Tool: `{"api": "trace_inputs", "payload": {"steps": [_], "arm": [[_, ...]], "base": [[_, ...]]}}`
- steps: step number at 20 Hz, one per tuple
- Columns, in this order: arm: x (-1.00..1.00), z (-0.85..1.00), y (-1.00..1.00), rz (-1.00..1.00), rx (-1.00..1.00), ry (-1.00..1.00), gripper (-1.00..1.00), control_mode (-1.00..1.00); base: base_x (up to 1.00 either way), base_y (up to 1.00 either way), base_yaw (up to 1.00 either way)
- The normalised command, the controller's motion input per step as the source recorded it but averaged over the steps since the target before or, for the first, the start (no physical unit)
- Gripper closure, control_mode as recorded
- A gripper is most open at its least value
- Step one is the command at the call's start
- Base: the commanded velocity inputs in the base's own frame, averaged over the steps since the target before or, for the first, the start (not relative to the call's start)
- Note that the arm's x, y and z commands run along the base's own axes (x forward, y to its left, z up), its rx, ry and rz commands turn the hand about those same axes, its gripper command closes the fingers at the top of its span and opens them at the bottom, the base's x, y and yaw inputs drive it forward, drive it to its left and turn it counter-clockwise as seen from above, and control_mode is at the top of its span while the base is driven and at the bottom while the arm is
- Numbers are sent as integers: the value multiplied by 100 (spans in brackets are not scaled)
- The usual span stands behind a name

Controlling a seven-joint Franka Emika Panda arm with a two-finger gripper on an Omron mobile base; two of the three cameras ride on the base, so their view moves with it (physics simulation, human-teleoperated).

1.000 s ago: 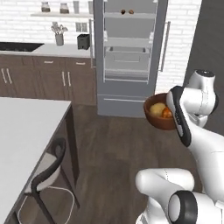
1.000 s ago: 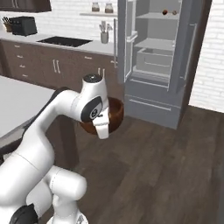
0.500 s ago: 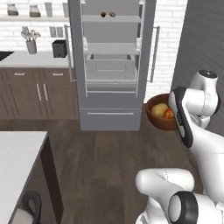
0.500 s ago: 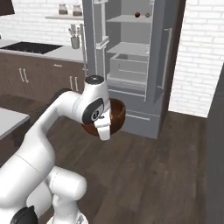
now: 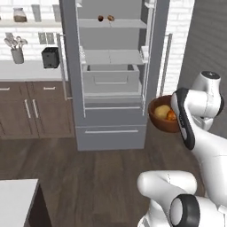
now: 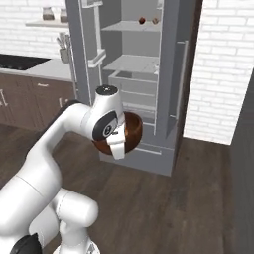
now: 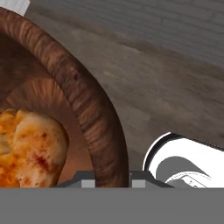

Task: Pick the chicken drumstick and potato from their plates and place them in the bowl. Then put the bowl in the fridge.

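The dark reddish-brown wooden bowl (image 5: pixel 158 120) hangs in the air in front of the open fridge (image 5: pixel 111 132), level with its lower shelves and off to the right. My gripper (image 7: pixel 113 180) is shut on the bowl's rim (image 7: pixel 83 100), one fingertip inside and one outside. The yellowish potato (image 5: pixel 161 111) and the orange-brown chicken drumstick (image 5: pixel 171 116) lie inside. The hand view has the drumstick (image 7: pixel 30 144) close up on the bowl's floor. From the right, the bowl (image 6: pixel 130 133) sits behind my wrist, before the fridge (image 6: pixel 144 64). The plates are out of view.
Both fridge doors stand open, with a long silver handle (image 5: pixel 167 62) on the right. Two small items (image 5: pixel 105 18) sit on the top shelf. Dark wood cabinets (image 5: pixel 26 111) and a counter stand to the left, a white island corner (image 5: pixel 15 199) lies near, and a brick wall (image 6: pixel 223 74) rises at the right.
The base has driven and turned, so the fridge has slid to the middle of both views and looms larger. The arm and the held bowl keep the same pose.
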Motion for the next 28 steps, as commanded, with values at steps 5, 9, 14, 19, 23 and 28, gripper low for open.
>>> {"api": "trace_inputs", "payload": {"steps": [5,9,14,19,23,28], "arm": [[0,0,0,0,0,0,100,100],[0,0,0,0,0,0,100,100],[0,0,0,0,0,0,100,100],[0,0,0,0,0,0,100,100],[0,0,0,0,0,0,100,100],[0,0,0,0,0,0,100,100]], "base": [[93,12,-1],[100,45,0],[100,2,0],[73,43,0],[88,17,0],[75,27,-2]]}}
